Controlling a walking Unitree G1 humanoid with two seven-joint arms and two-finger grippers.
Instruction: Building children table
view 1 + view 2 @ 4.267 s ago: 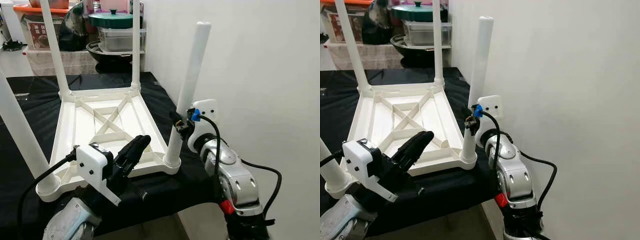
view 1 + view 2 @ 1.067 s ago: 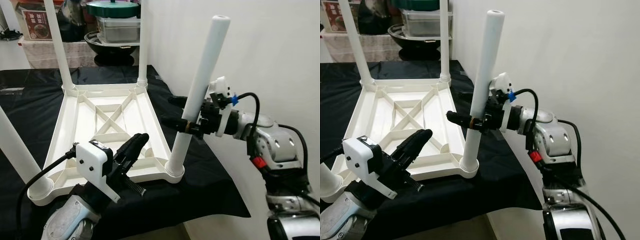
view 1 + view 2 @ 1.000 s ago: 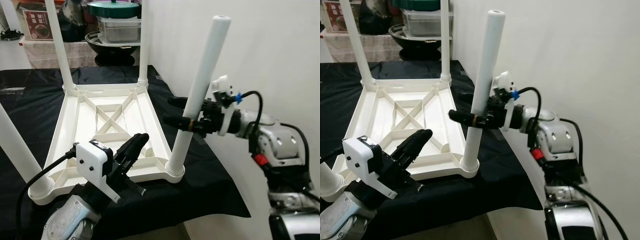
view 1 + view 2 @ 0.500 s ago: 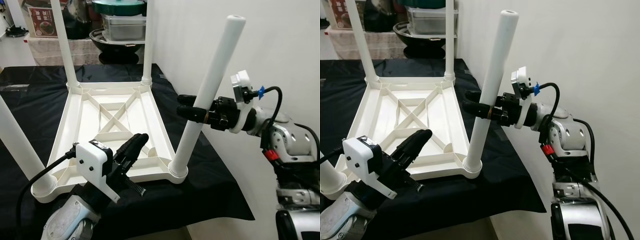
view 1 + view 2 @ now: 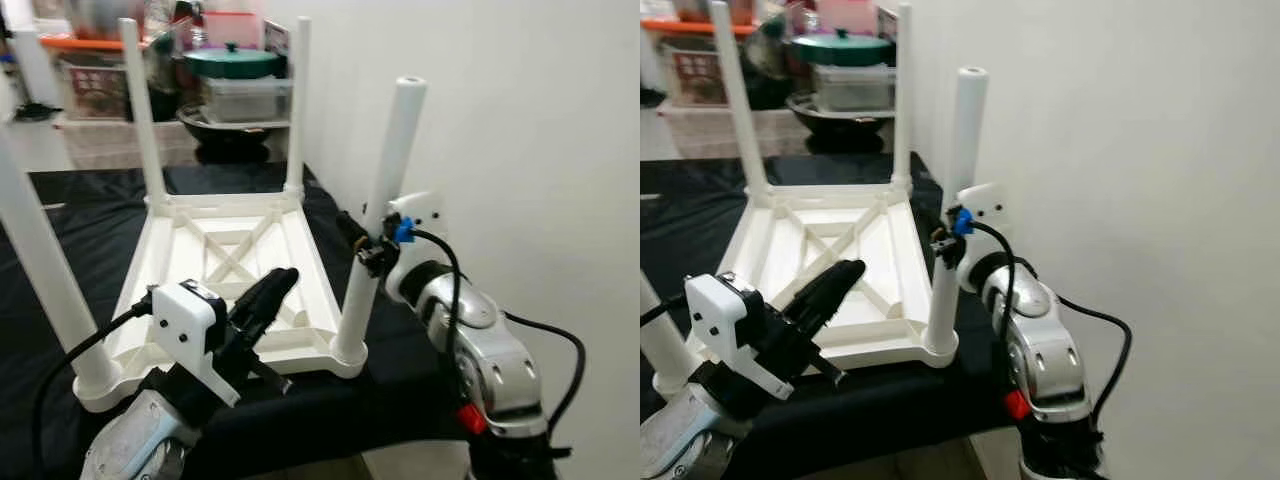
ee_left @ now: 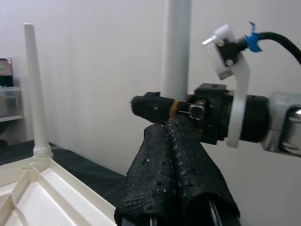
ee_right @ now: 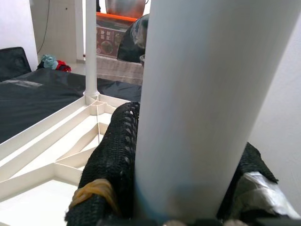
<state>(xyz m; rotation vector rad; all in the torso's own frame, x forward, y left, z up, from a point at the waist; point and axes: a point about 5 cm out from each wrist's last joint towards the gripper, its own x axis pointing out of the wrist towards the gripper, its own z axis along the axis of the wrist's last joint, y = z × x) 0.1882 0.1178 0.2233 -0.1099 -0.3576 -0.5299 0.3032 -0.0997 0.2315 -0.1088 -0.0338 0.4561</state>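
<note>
White wall flanks black-draped work surface. White children's table lies upside down on cloth, legs pointing up. Cluttered shelf with pots, storage boxes behind. Right gripper clenched around near right leg, standing in its corner socket beside wall. Left gripper hovers over table's near edge, fingers pressed together, holding nothing.

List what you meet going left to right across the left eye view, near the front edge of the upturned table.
Front left table leg → left gripper, shut, hovering over the table underside → front right table leg → right gripper, clamped on that leg → white wall.
</note>
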